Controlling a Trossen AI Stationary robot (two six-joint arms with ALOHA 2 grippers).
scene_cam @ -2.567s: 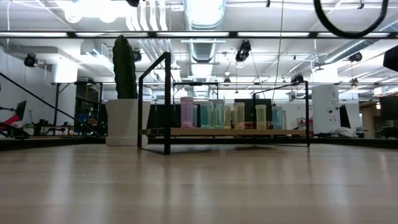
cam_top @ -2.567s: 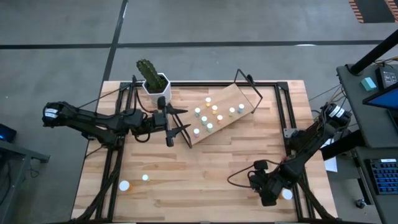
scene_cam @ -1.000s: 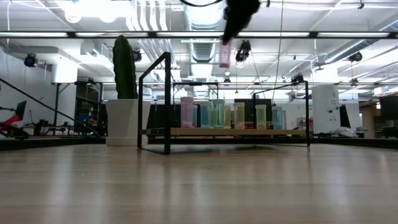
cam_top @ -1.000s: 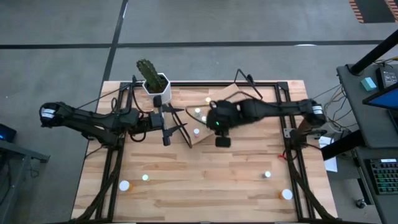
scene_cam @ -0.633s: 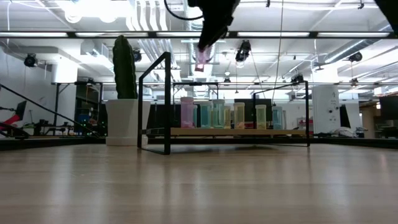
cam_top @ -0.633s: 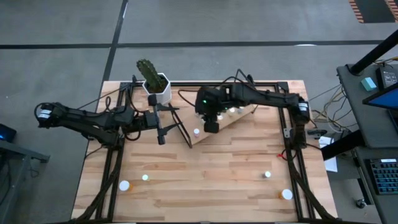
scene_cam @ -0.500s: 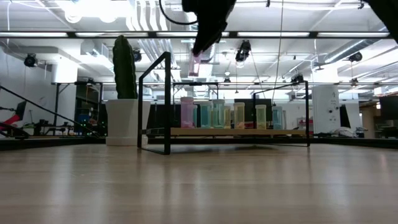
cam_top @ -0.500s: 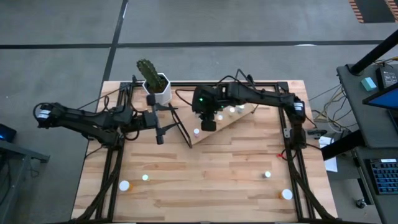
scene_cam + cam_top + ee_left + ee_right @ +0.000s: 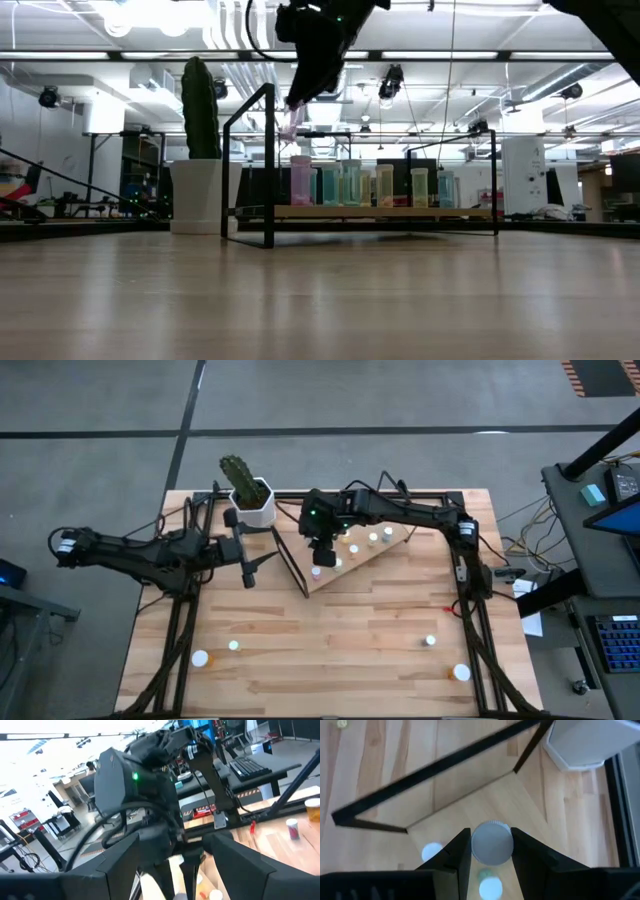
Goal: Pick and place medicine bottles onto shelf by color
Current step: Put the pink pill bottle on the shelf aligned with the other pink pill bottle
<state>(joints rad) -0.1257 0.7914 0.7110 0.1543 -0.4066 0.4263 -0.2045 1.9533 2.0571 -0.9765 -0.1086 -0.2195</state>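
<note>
Right wrist view: a round, ribbed white-capped bottle (image 9: 491,842) sits clenched in the right pincer (image 9: 490,851), above the smooth light-wood shelf (image 9: 485,802). Beside it, the left pincer (image 9: 247,556) hangs released over the plank worktop (image 9: 330,650).

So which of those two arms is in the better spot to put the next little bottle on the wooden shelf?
The right: its gripper already holds a white-capped bottle above the light-wood shelf. The left gripper hangs empty beside it.
</note>
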